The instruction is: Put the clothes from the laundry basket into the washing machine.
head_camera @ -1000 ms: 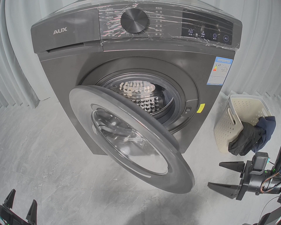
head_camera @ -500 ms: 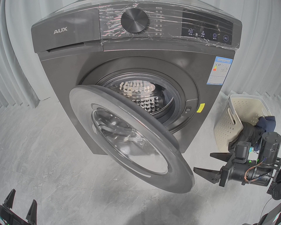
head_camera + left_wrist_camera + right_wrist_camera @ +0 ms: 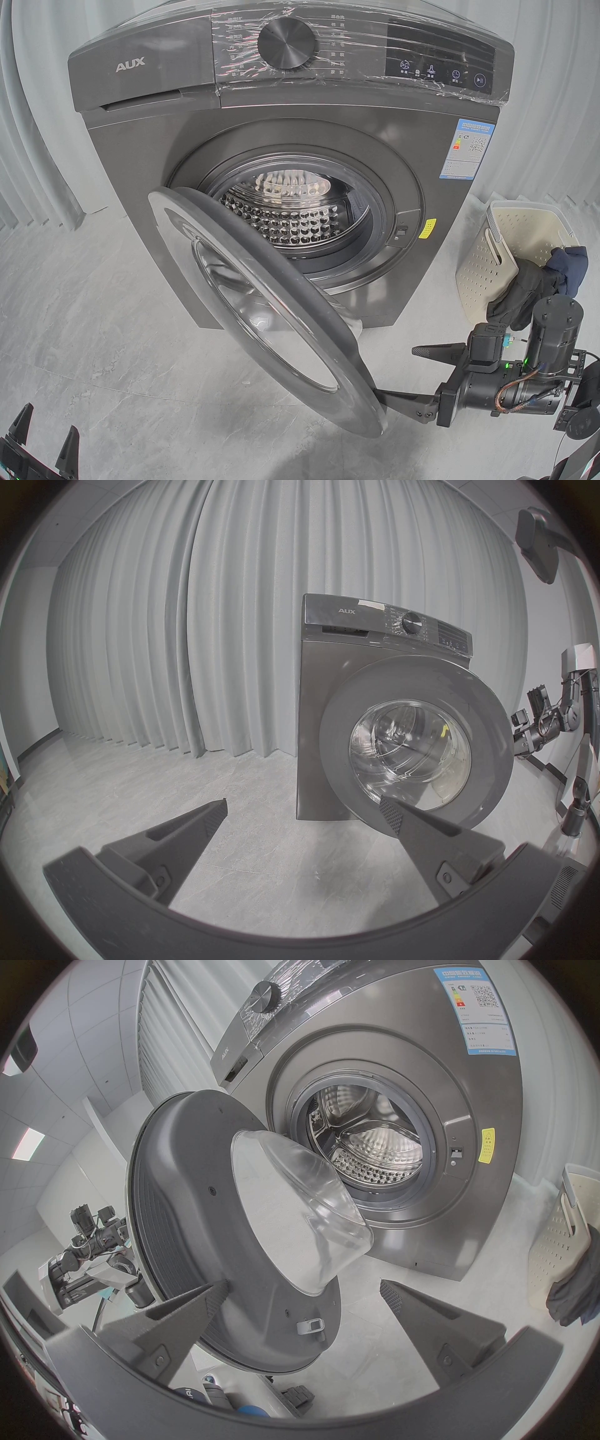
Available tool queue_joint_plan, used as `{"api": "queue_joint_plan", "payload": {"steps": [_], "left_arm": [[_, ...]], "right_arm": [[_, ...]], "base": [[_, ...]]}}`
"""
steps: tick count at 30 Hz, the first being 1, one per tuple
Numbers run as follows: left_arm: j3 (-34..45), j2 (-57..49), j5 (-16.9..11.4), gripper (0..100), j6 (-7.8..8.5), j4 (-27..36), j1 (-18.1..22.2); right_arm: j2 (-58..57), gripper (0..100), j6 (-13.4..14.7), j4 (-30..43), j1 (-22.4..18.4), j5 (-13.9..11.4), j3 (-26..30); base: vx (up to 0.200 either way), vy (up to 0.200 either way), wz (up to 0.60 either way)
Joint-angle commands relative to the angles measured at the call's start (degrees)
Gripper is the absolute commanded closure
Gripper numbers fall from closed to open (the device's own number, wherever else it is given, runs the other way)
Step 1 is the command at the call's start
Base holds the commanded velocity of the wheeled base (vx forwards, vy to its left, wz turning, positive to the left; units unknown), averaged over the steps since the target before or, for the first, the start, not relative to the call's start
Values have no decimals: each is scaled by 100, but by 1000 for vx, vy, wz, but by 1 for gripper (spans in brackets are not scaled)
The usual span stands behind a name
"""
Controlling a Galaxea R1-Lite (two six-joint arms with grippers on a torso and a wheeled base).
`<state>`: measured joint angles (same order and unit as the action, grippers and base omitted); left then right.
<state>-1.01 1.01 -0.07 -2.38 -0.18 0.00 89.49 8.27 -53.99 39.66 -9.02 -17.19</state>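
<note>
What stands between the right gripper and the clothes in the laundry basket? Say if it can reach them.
Probably yes: nothing lies between. The open right gripper points at the door, away from the clothes draped over the laundry basket, so it must turn round.

Clothes (image 3: 574,1292) and laundry basket (image 3: 551,1250) cut off at edge, drum (image 3: 289,219) partly behind door (image 3: 262,300)

Pale pleated curtains (image 3: 187,636) are hung across the whole back. The floor (image 3: 75,312) is done in light grey marble-look tiles. A panelled ceiling (image 3: 75,1054) with a lit strip (image 3: 28,1144) can be made out too.
</note>
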Motion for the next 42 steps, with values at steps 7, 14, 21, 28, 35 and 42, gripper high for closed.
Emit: {"api": "queue_joint_plan", "payload": {"steps": [7, 14, 21, 28, 35, 42], "left_arm": [[92, -75, -1, 0, -8, 1, 0], [92, -75, -1, 0, -8, 1, 0], [92, -75, -1, 0, -8, 1, 0], [92, -75, -1, 0, -8, -8, 0], [92, -75, -1, 0, 0, 1, 0], [92, -75, 7, 0, 0, 1, 0]], "right_arm": [[1440, 0, 44, -454, -714, 779, -1050], [1870, 0, 52, -674, -819, 761, -1305], [1826, 0, 79, -665, -802, 761, -1296], [1870, 0, 88, -674, -591, 797, -1375], [1861, 0, 140, -709, -459, 779, -1392], [1949, 0, 211, -929, -142, 753, -1559]], "base": [[0, 0, 0], [0, 0, 0], [0, 0, 0], [0, 0, 0], [-143, 0, 0], [-200, 0, 0]]}}
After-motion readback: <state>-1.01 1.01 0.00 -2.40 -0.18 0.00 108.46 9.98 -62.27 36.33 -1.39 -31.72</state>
